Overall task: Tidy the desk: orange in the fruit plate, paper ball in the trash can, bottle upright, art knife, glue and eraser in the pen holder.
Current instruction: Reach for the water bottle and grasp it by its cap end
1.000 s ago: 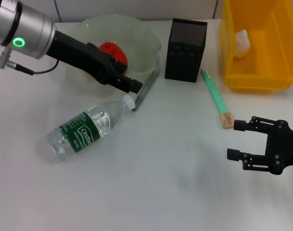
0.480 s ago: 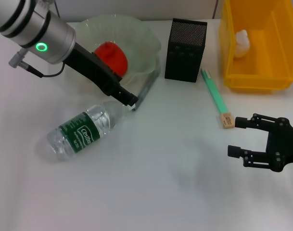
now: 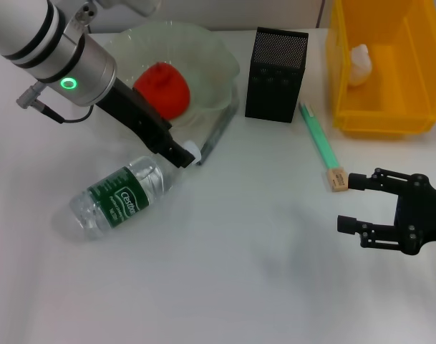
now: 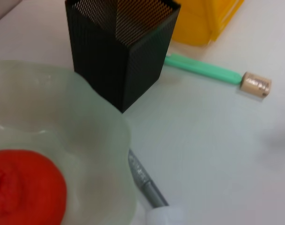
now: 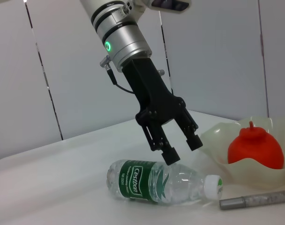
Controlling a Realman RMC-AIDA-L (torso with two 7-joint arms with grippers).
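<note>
Head view: the left gripper hangs over the neck end of the bottle, which lies on its side on the white table, cap pointing to the far right. Just beyond it stands the fruit plate with the orange inside. A grey art knife lies against the plate's right rim, its near tip beside the bottle cap. The pen holder stands right of the plate. A green glue stick lies on the table between the pen holder and the trash can, and the eraser sits at its near end. A white paper ball rests in the trash can. The right gripper hovers at the near right, fingers spread and holding nothing, just beside the eraser.

Left wrist view: the orange sits in the fruit plate, the pen holder stands behind the rim, and the art knife runs along the plate to the bottle cap. The glue stick and eraser lie beyond, end to end, with the trash can past them.

Right wrist view: the left gripper is released, its two fingers apart just above the bottle near its shoulder, not gripping it. The art knife lies by the cap, and the orange shows in the fruit plate.
</note>
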